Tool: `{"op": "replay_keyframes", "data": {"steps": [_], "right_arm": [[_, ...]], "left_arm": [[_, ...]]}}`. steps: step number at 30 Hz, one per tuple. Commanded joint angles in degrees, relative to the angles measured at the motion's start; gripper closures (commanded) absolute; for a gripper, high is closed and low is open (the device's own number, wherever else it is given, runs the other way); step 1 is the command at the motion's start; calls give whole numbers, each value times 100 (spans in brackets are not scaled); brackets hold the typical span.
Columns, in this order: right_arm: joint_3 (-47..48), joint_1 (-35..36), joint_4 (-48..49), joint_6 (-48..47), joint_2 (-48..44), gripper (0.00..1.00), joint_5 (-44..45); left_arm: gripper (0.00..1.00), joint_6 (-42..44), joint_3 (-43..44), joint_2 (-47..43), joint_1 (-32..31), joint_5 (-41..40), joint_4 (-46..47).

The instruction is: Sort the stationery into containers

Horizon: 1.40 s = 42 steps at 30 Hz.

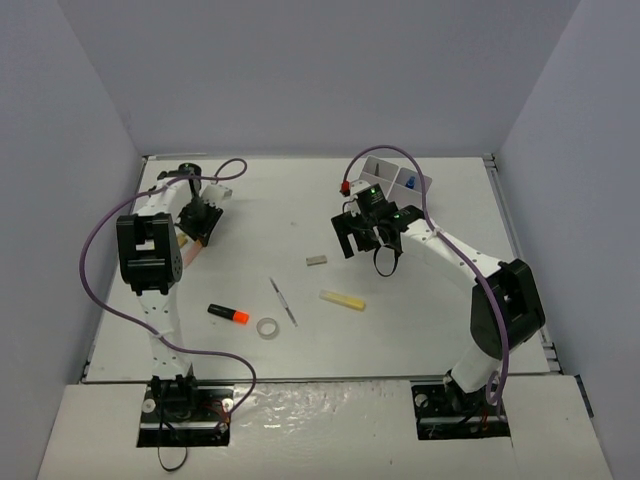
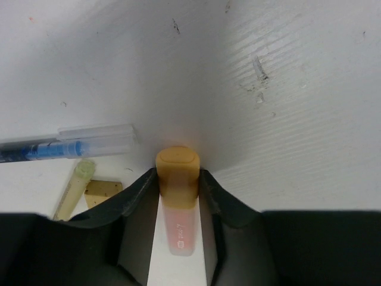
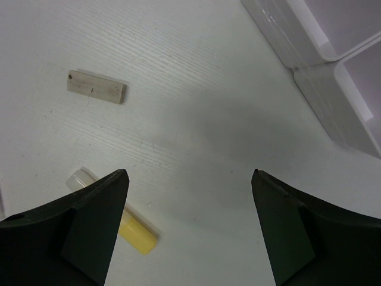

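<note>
Your left gripper (image 2: 177, 176) pinches the tan-capped pink plastic stick (image 2: 178, 229) across its width at the table's far left, long axis pointing ahead. The right gripper (image 3: 189, 173) hangs open, nearer the white divided plastic tray (image 1: 383, 165).

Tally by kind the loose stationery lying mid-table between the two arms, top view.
Black marker with orange cap: 1
Thin grey stick: 1
Yellow bar: 1
Small grey block: 1
Clear tape ring: 1
Total: 5
</note>
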Motion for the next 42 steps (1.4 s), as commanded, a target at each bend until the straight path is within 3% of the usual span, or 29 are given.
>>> {"op": "replay_keyframes", "data": {"steps": [1,5,10,20,23,28,32,37,42], "right_arm": [[252,-48,158,5,-131,19,22],[284,-65,155,5,-163,19,-1],[313,-108,158,6,-289,19,-87],[882,-358,365,-30,-794,19,-898],[1343,-350,617,90,-830,20,-1555],[1756,-75,1421,296,-768,21,-2106],[2356,-141,1467,457,-583,21,-2224],[2327,-792,1482,762,-795,22,-1784],[1702,-1460,1658,1145,-1052,22,-1422]], "left_arm": [[89,-78,251,-158,18,104,-31],[100,-212,307,-245,10,316,-162],[100,-470,596,-507,-73,786,-516],[100,-1322,2633,-1256,-444,1547,-1267],[100,-1635,2895,-1526,-625,1676,-1243],[100,-2818,2764,-2188,-820,1825,-493],[100,-3021,2397,-2581,-1228,1644,109],[100,-3609,1662,-2921,-1769,1499,1983],[100,-3126,2744,-2179,-2467,951,2279]]}}
